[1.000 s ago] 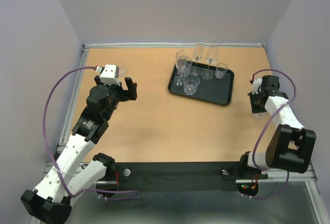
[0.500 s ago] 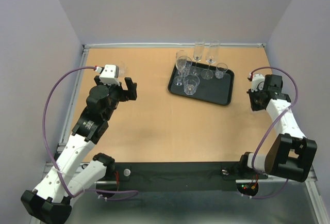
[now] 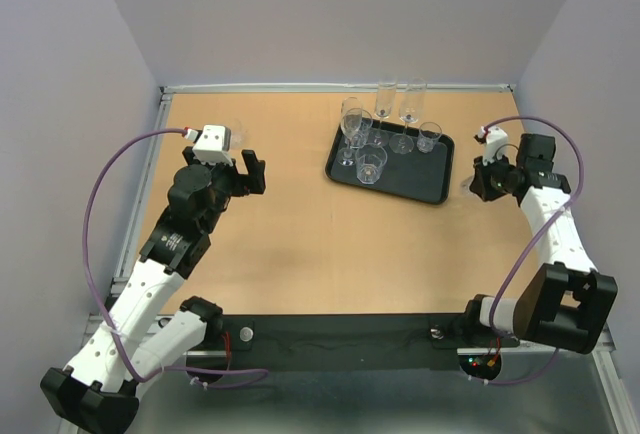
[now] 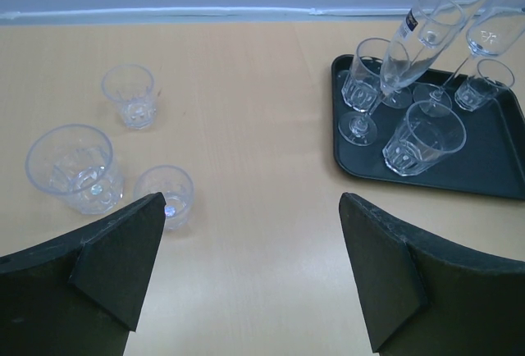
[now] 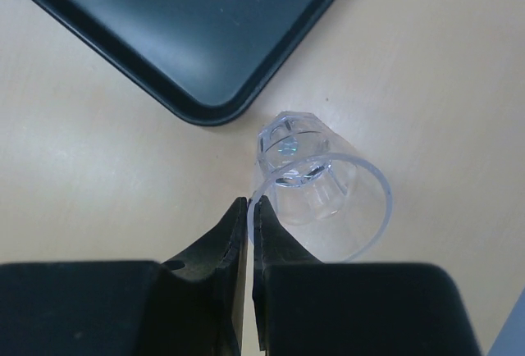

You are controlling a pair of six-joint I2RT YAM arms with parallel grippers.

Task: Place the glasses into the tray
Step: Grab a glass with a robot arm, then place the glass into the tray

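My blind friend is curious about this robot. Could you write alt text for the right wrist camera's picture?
The right gripper pinches the rim of a small clear glass, seen from above. The glass is just outside the rounded corner of the black tray, over a pale wooden table.

Black tray, glossy, with a pale sheen. The table was tan wood-grain. The glasses were all clear, and the faceted tumbler showed cut panels. Left arm and right arm were white with black joints. Both left gripper and right gripper were matte black. Purple cable, lilac-grey walls.
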